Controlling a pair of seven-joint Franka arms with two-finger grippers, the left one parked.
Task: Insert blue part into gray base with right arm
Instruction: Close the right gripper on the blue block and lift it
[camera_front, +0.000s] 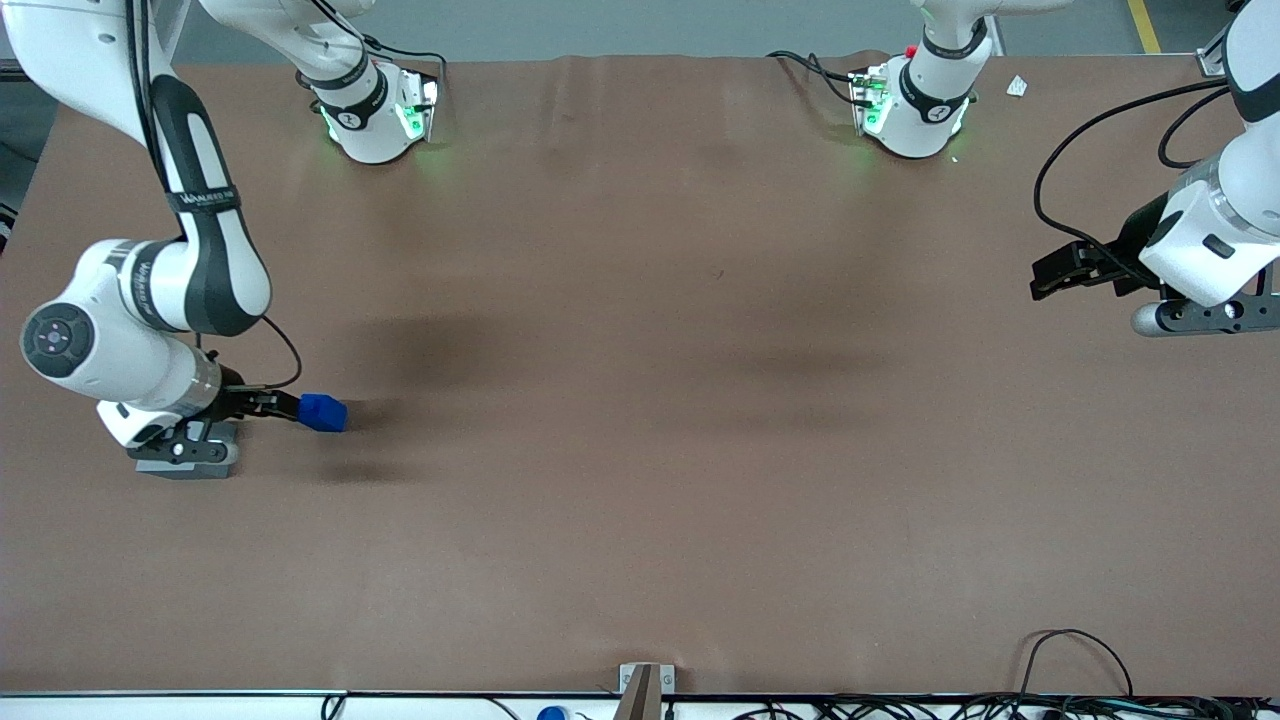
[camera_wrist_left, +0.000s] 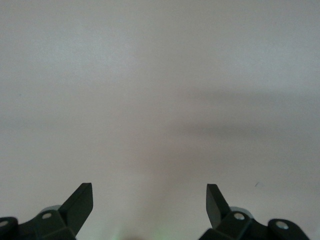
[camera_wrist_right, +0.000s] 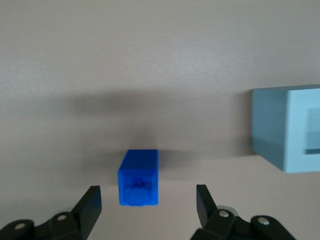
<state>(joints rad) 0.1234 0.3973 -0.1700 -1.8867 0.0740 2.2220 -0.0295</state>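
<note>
gripper (camera_wrist_right: 145, 205): low over the brown table (camera_front: 640, 400), fingers wide, not touching anything | blue part (camera_wrist_right: 138, 177): below the fingers | gray base (camera_wrist_right: 287, 127): beside, apart

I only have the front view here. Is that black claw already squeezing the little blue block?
Observer: No. The right wrist view shows the gripper open above the blue part, with a gap between the block and each finger.
Operator: Where is the gray cube it goes into?
Observer: The gray base stands on the table beside the blue part, with bare table between them.
</note>
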